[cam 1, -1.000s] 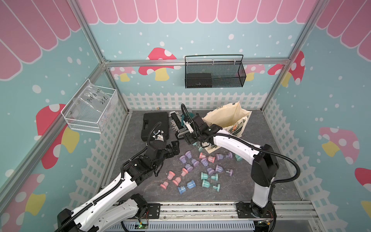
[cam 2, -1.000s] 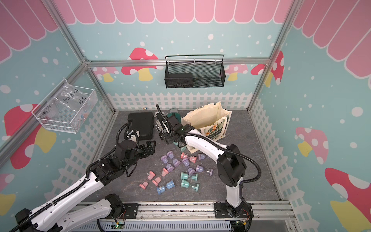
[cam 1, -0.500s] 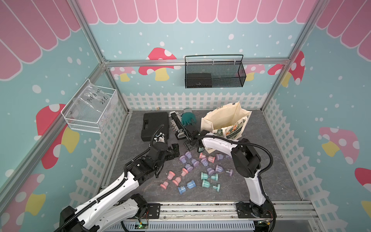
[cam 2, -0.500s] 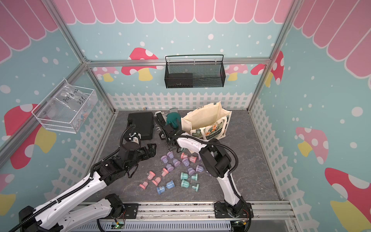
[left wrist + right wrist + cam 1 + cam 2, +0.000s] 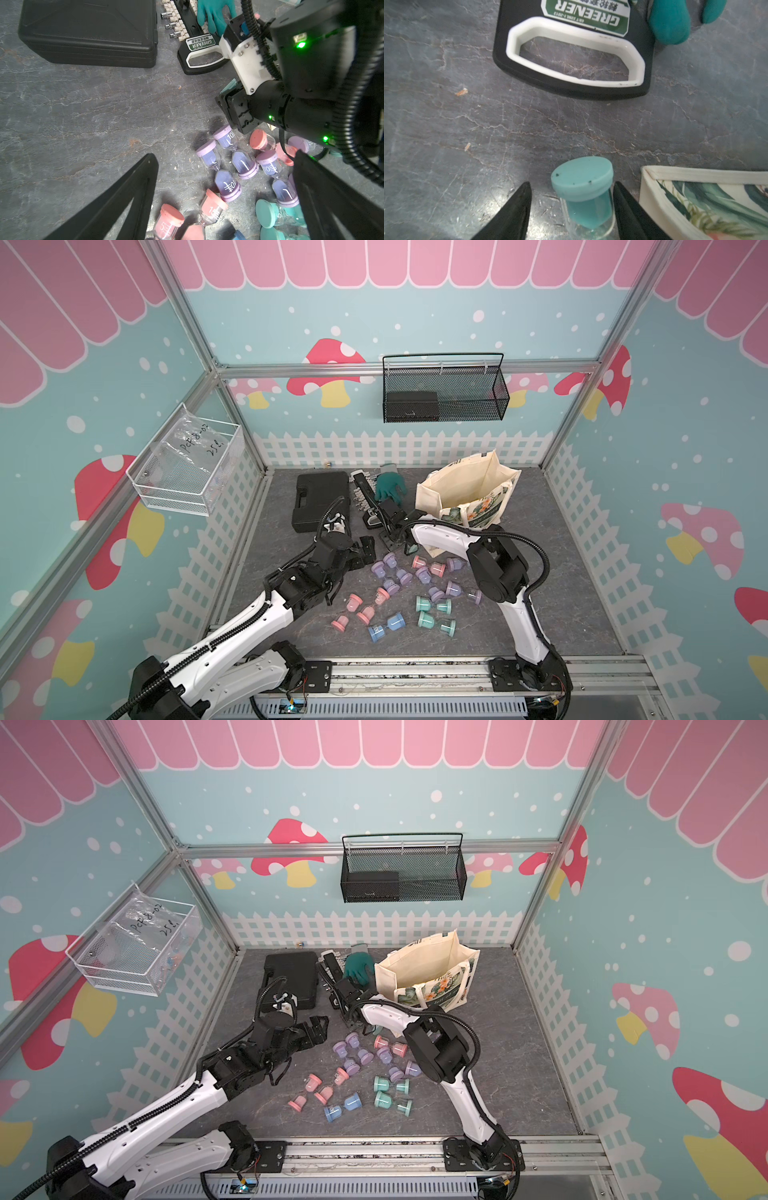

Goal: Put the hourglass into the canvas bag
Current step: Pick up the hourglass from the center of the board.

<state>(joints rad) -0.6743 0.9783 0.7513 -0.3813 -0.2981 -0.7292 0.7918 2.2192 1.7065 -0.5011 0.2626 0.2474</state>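
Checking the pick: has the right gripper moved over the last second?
Yes. The right gripper has shifted away from the green glove, toward the hourglass pile, and now straddles a teal hourglass.

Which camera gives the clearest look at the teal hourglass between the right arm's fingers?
The right wrist view: the teal hourglass fills the foreground, cap and sand clear, between the fingers. Both top views show only a small teal speck by the arm; the left wrist view shows just a sliver.
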